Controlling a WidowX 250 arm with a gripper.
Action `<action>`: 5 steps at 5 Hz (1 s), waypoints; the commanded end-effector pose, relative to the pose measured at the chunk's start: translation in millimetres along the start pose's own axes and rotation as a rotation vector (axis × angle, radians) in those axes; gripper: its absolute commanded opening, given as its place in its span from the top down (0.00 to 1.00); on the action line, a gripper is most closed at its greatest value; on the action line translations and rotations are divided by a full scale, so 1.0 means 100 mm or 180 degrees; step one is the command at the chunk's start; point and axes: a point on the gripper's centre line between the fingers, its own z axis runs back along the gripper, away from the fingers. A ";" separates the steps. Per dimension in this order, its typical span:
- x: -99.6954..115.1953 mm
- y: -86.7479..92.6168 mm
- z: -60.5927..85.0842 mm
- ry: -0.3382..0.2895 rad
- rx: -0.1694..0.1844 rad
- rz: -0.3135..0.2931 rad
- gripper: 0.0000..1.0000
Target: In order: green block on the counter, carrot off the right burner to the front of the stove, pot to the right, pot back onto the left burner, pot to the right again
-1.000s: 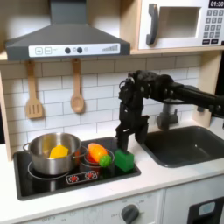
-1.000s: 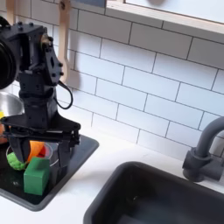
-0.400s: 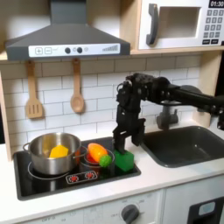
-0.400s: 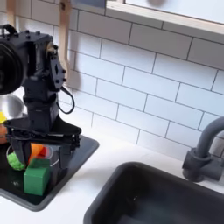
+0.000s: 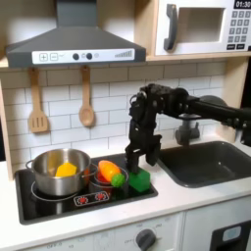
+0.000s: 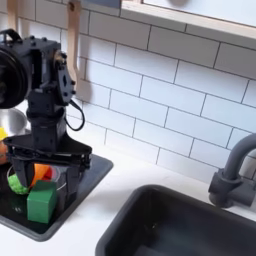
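Observation:
The green block (image 5: pixel 140 179) (image 6: pixel 42 202) sits on the front right corner of the black stove (image 5: pixel 59 204) (image 6: pixel 88 180). My gripper (image 5: pixel 137 163) (image 6: pixel 42 172) hangs open just above it, one finger to each side, touching nothing. The orange carrot (image 5: pixel 106 172) (image 6: pixel 38 171) lies on the burner on the first exterior view's right, beside the block, its light green tip toward the front. The steel pot (image 5: pixel 44 175) stands on the other burner. The off-white counter (image 5: pixel 196 204) (image 6: pixel 125 198) runs around the stove.
A yellow toy food piece (image 5: pixel 66 169) lies in the pot. A dark sink (image 5: pixel 208 162) (image 6: pixel 180 225) with a faucet (image 5: pixel 187 127) (image 6: pixel 232 175) is set in the counter on both exterior views' right. A wooden spatula (image 5: pixel 37 104) and spoon (image 5: pixel 86 98) hang on the tiled wall.
My gripper has shifted a little toward the first exterior view's left and down, settling over the green block. The block, carrot and pot have not moved.

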 end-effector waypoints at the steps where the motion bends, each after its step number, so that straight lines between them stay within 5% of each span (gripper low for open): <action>1: -0.03 0.10 -0.06 0.0115 0.0102 0.0064 0.00; 5: -0.11 0.12 -0.13 0.0297 0.0087 0.0059 0.00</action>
